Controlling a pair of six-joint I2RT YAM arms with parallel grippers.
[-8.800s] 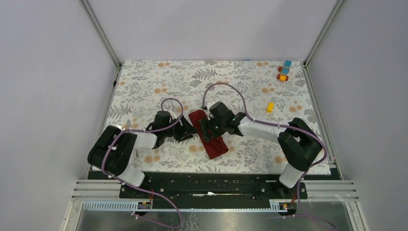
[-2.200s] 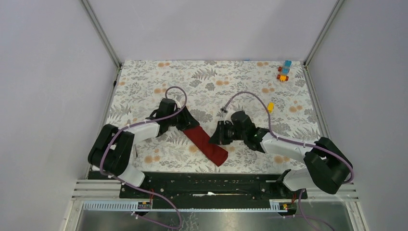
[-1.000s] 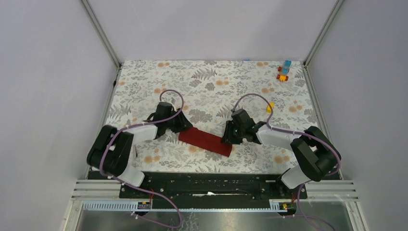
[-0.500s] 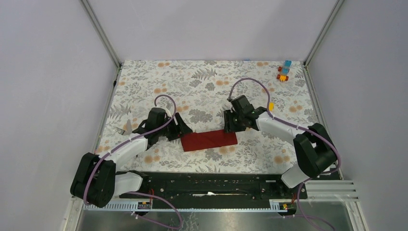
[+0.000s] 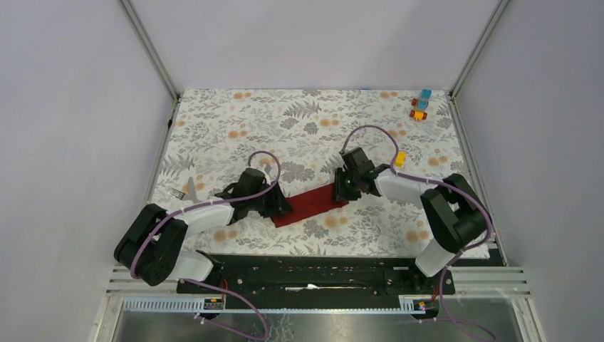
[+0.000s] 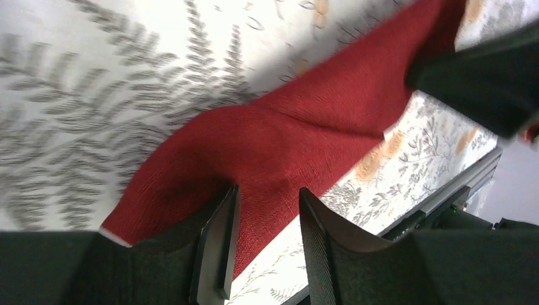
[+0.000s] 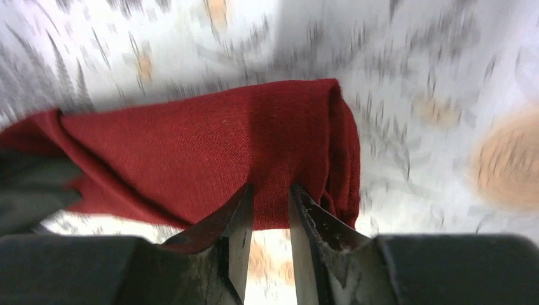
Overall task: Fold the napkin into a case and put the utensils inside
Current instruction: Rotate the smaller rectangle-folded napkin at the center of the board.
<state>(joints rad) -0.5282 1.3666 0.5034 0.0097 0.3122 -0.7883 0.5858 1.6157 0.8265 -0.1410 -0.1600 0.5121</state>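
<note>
Two end effectors press on the dark red case [image 5: 310, 204] near its ends, in the middle of the bench [image 5: 285, 121].

The case lies as a narrow strip slanting from near-left to far-right. The left end effector [image 5: 283, 207] is set narrow on its near-left end, and the left wrist view shows the cloth's long edge running up between the fingers [image 6: 213, 254] with a soft ridge rising from them. The right end effector [image 5: 340, 192] is set narrower on the far-right end, its fingers [image 7: 236, 248] resting on the near edge just beside the rolled, folded end. A small silver utensil [image 5: 186, 190], seemingly the fork, lies near the bench's left edge, well apart from the case. A yellow block [image 5: 400, 158] sits to the right behind the right arm, and a cluster of toy blocks [image 5: 420, 107] stands at the far right corner.
</note>
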